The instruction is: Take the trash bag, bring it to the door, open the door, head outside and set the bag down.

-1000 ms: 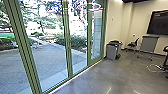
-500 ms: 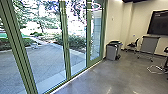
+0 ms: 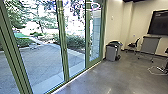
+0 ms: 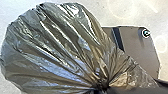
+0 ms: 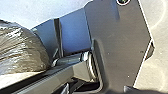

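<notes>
We have our left gripper point(image 4: 99, 89) closed on the gathered neck of the trash bag point(image 4: 57, 47); our right gripper's state we cannot tell. The glass wall point(image 3: 45, 62) runs along our left, so the bag-bearing arm looks nearer it. Its green posts point(image 3: 63, 47) sit farther left than before, our camera having shifted; beyond lies the paved yard point(image 3: 37, 58).

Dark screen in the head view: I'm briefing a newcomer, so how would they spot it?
Look right of the green-framed glass to the pale wall. The screen is the wide black rectangle hung high there; the grey panel below stands on legs.
</notes>
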Available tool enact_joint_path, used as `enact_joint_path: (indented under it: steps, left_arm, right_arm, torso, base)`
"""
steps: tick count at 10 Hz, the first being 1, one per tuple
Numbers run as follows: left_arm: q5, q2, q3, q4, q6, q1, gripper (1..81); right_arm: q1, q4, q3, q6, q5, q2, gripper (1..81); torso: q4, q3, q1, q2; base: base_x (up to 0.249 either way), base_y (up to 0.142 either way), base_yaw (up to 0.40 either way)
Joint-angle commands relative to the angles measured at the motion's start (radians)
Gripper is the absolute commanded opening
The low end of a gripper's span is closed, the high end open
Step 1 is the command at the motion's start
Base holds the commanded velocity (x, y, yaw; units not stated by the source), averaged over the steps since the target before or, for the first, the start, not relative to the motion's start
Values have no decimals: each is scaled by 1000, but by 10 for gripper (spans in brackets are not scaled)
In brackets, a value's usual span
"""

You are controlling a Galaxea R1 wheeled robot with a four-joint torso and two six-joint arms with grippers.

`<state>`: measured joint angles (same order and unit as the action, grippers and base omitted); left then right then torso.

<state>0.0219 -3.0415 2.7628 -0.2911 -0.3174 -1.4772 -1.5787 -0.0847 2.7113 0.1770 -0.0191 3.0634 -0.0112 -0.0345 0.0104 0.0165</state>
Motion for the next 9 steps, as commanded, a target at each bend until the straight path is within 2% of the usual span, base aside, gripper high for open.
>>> enact_joint_path:
  steps: [1,9]
  left_arm:
    - [55,-1,-2,6,-9,59,10]
    - [55,1,-2,6,-9,61,10]
  right_arm:
    - [51,3,-4,-1,-56,4,811]
    - [51,3,-4,-1,-58,4,811]
  torso:
    - [0,0,0,0]
    - [0,0,0,0]
  base:
    - [151,-77,0]
    - [159,-99,0]
